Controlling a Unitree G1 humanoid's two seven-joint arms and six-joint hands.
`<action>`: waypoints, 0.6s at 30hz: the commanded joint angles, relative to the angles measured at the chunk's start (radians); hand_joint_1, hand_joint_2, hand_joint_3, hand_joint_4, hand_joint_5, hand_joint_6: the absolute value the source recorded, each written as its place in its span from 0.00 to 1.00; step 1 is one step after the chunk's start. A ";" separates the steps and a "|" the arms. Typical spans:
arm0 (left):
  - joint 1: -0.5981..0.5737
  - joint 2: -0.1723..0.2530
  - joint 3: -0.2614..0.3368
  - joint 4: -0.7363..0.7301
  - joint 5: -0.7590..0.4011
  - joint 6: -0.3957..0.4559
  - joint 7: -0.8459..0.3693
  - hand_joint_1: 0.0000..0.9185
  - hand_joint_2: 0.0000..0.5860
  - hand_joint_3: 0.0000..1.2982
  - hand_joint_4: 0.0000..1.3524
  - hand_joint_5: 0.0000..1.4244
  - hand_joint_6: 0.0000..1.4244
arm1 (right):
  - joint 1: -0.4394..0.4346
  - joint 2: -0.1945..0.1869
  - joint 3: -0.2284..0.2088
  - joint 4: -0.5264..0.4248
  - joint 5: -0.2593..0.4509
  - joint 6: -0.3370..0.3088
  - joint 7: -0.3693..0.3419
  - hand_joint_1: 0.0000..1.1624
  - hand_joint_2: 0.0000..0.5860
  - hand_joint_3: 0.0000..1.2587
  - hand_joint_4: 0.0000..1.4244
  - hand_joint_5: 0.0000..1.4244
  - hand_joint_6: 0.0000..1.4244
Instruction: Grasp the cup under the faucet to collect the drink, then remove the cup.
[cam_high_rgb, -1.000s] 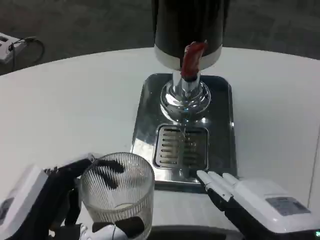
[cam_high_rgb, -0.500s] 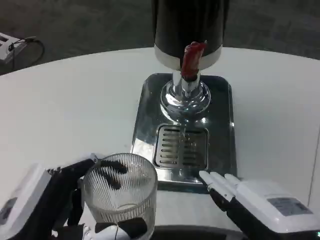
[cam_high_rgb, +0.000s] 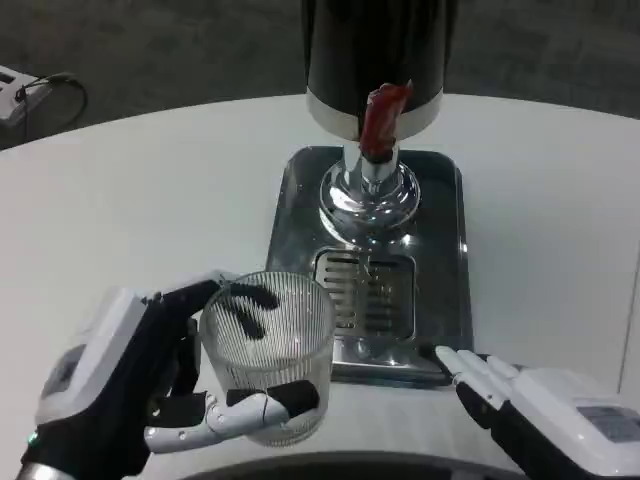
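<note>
Head view: left hand (cam_high_rgb: 130, 385) grasps the ribbed glass cup (cam_high_rgb: 268, 350), fingers wrapped around its wall, thumb across the near side. Beyond those fingers stand the drip grate (cam_high_rgb: 365, 292) and the red-handled faucet (cam_high_rgb: 378, 122). Right hand (cam_high_rgb: 540, 405) lies released, fingers (cam_high_rgb: 470, 368) straight, tips just beside the steel tray (cam_high_rgb: 450, 250).

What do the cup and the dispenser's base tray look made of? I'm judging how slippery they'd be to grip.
The cup, held in the left robot hand, looks like clear ribbed glass or hard plastic: the fingers show through its fluted wall. The base tray looks like polished metal, probably stainless steel: it is mirror-bright with reflections, and has a slotted drip grille.
</note>
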 joint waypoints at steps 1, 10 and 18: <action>-0.120 -0.017 -0.037 0.099 0.060 0.042 0.056 0.51 0.22 0.80 0.81 0.92 1.00 | 0.056 -0.013 -0.058 -0.041 0.046 -0.020 -0.021 0.29 0.73 0.00 0.00 0.00 0.00; -0.309 -0.003 -0.085 0.318 0.115 0.064 0.124 0.51 0.22 0.80 0.81 0.92 1.00 | 0.123 -0.029 -0.143 -0.074 0.106 -0.040 -0.035 0.30 0.73 0.00 0.00 0.00 0.00; -0.488 0.019 -0.143 0.547 0.152 0.054 0.181 0.51 0.22 0.80 0.81 0.92 1.00 | 0.137 -0.038 -0.182 -0.076 0.155 -0.032 -0.034 0.29 0.75 0.00 0.00 0.00 0.00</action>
